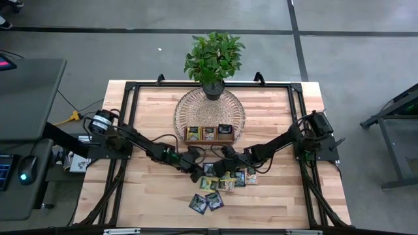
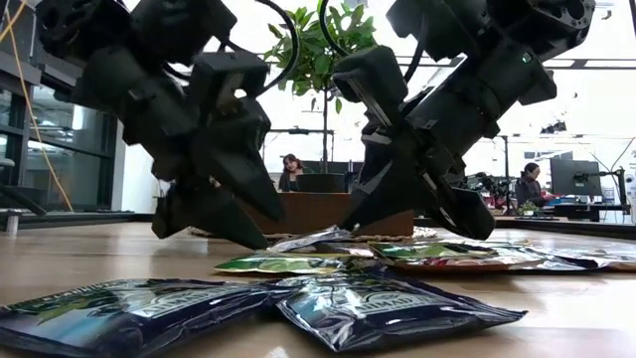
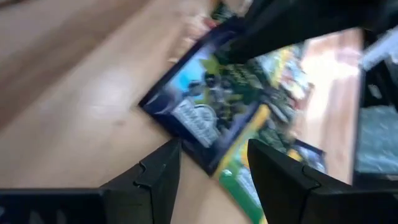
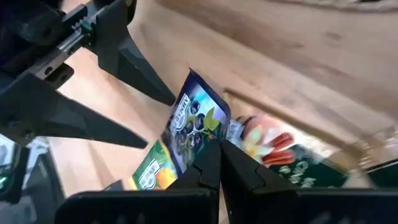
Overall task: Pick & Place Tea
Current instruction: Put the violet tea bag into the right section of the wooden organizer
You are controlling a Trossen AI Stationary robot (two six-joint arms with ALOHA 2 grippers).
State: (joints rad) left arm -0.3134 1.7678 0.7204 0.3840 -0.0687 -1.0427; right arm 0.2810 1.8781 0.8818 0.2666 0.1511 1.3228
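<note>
Item: dark blue flat square tea sachet [image 4: 196, 127] | right gripper [image 4: 219, 163] clamped on its corner; left gripper [image 3: 212, 167] apart at nine o'clock | we judge it light, limp, slippery; pinch edges.

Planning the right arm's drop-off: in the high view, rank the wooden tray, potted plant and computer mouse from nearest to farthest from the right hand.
1. Wooden tray: just beyond the right hand, on the round mat.
2. Potted plant: table's far edge.
3. Computer mouse: side desk, far left.
</note>
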